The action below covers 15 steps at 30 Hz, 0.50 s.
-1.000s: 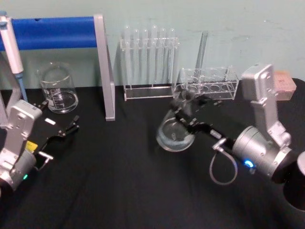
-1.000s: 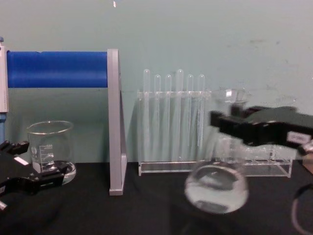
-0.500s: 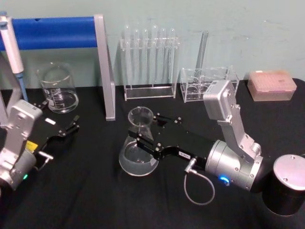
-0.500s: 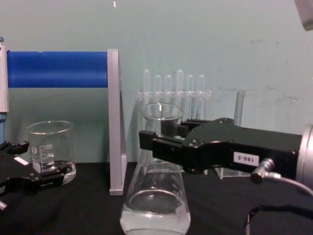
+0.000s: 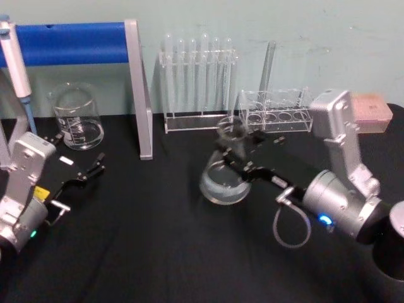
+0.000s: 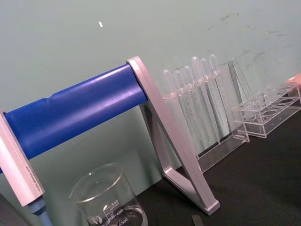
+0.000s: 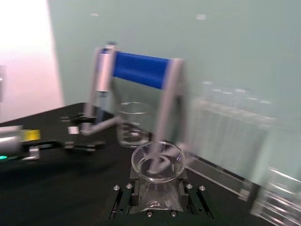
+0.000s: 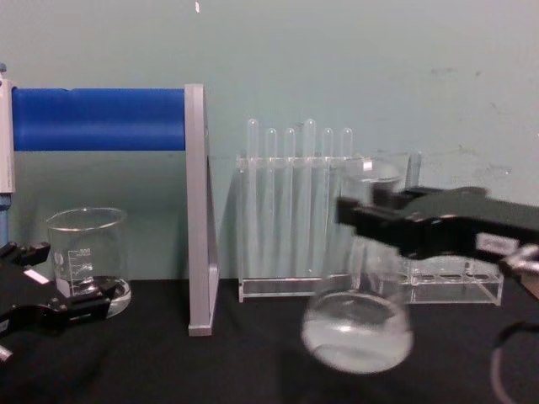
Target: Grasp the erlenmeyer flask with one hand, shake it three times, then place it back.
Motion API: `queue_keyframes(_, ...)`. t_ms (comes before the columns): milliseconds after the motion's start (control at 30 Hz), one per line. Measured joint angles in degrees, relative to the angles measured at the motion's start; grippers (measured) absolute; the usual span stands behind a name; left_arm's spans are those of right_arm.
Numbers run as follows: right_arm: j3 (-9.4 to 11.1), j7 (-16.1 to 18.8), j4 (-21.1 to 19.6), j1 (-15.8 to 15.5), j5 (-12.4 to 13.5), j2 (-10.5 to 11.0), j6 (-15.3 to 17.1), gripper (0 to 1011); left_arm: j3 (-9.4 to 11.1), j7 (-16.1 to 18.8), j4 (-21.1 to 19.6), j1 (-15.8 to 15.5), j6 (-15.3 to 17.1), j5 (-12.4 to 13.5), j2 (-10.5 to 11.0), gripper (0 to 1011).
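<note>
Over the black table, my right pincer is clenched on the neck of the erlenmeyer flask, held tilted before the tube racks; my left pincer idles open at left. Slick, fragile, bottom-heavy glass, I judge: the neck suits.

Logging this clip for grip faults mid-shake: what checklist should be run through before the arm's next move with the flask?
1. Grip: right gripper jaws shut on the neck of the erlenmeyer flask: ok.
2. Liquid: sits low in the flask's base, none seen on the table: ok.
3. Clearance: flask apart from the test tube rack behind it: ok.
4. Other arm: left gripper parked open beside the beaker: ok.
5. Shakes completed: cannot tell.
</note>
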Motion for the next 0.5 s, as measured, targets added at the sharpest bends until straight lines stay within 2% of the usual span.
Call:
queue_keyframes(133, 4.09, -4.06, -0.36, -1.73, -0.59, -0.01, 0.79, 449, 0.0, 0.0, 0.0, 0.0, 0.0, 0.0, 0.0, 1001)
queue_keyframes(233, 6.11, -5.86, -0.46, -2.58, -0.8, -0.1, 1.26, 448, 0.0, 0.0, 0.0, 0.0, 0.0, 0.0, 0.0, 1001)
queue_keyframes(267, 7.5, -7.13, -0.5, -3.22, -0.9, -0.21, 1.65, 448, 0.0, 0.0, 0.0, 0.0, 0.0, 0.0, 0.0, 1001)
queue_keyframes(500, 11.97, -10.72, -0.69, -5.18, -1.62, -0.87, 2.69, 449, 0.0, 0.0, 0.0, 0.0, 0.0, 0.0, 0.0, 1001)
